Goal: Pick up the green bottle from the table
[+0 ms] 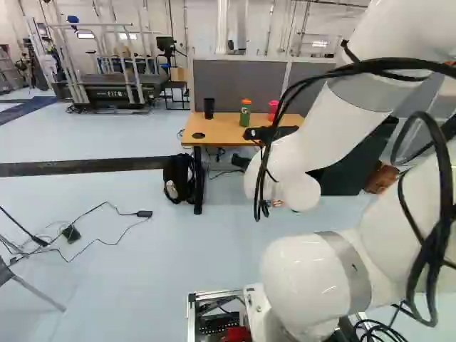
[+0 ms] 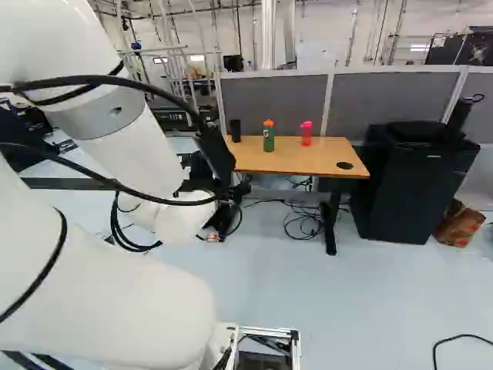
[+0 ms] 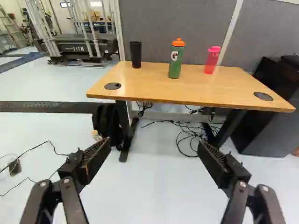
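The green bottle (image 3: 175,58) with an orange cap stands upright on the wooden table (image 3: 140,84), between a black cup and a pink bottle. In the right base view the green bottle (image 2: 269,136) is also on the table, and my gripper (image 2: 223,216) shows partly as a dark shape in front of the table's near left side. In the wrist view my gripper (image 3: 154,144) has its fingers spread wide with nothing between them. The table and green bottle are ahead of it, apart from the fingers.
A black cup (image 3: 135,54) and a pink bottle (image 3: 212,59) flank the green bottle. Grey partitions (image 2: 393,96) rise behind the table. A black backpack (image 1: 179,178) and cables (image 3: 189,137) lie low by the table legs; a large black bin (image 2: 416,181) stands beside the table.
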Robot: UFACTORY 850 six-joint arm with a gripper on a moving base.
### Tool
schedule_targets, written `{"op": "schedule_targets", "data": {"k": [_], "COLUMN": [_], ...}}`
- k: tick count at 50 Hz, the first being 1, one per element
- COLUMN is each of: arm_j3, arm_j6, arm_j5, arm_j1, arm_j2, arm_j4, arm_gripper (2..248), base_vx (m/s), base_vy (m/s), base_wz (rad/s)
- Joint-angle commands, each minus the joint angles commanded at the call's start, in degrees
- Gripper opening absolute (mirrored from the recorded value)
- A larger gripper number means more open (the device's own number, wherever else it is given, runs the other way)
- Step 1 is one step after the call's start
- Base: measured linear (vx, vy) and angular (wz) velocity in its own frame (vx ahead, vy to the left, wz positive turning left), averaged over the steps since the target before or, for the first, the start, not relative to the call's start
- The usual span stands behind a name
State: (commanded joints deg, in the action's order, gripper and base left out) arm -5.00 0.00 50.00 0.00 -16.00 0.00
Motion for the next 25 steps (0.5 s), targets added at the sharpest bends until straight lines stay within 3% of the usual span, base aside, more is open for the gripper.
{"op": "schedule_targets", "data": {"k": [25], "arm_j3": [0.0], "arm_j6": [0.0], "arm_j5": [0.0], "arm_j1": [0.0], "arm_j2": [0.0], "arm_j4": [0.0], "arm_gripper": [247], "base_vx": [0.000], "base_vy": [0.000], "base_wz": [0.000]}}
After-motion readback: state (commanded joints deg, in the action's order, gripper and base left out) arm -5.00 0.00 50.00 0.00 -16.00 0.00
